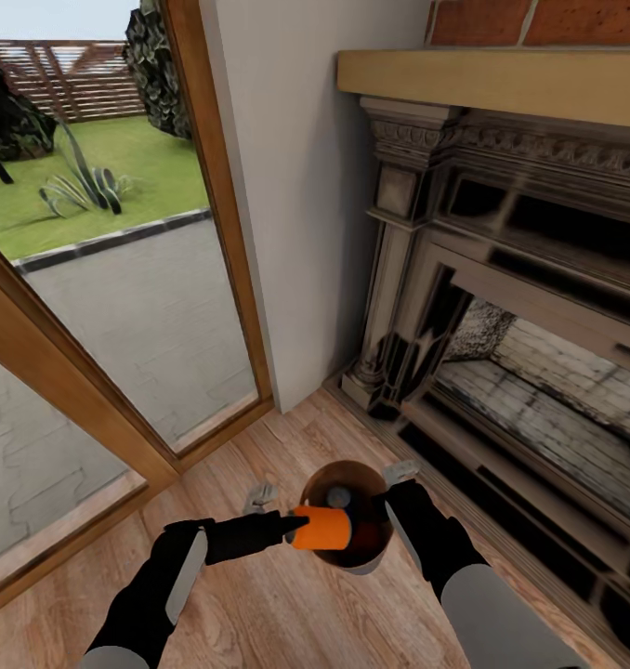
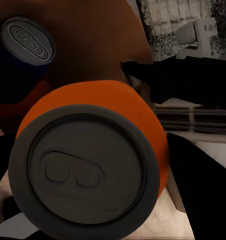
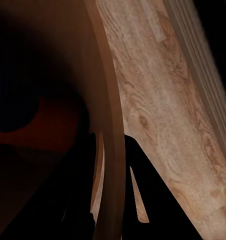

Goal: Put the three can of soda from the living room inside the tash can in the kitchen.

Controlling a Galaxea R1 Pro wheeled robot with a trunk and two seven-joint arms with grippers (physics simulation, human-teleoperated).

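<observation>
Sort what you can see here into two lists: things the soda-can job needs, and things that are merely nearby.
Job:
- bright orange cylindrical soda can, in the left end effector
- dark blue silver-topped soda can, inside the bin
- round copper-brown trash bin, rim gripped by the right end effector

Nearby:
- carved dark fireplace surround
- wood-framed glass door

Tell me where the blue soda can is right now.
The blue soda can stands inside the brown trash can, beside the orange can in the left gripper, near the fireplace.
</observation>
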